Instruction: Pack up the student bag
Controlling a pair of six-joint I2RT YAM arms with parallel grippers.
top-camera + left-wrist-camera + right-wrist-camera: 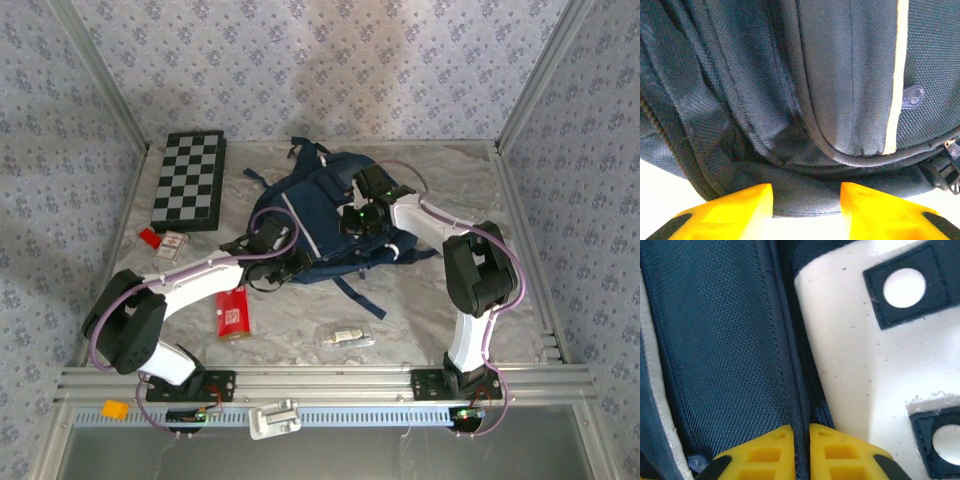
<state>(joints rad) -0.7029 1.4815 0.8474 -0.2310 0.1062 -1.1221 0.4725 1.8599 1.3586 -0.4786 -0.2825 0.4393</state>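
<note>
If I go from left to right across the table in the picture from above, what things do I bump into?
Chessboard → red packet → student bag. I left out the little things beside the chessboard and the clear packet in front of the bag, because they line up with those.

Table w/ student bag, chessboard

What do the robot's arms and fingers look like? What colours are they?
The left arm and the right arm are both made of white tubes joined by chunky black joints, with a thin purple cable looping along each. The left gripper and right gripper have bright yellow fingers with black corners. A tiny green light glows by the right wrist.
</note>
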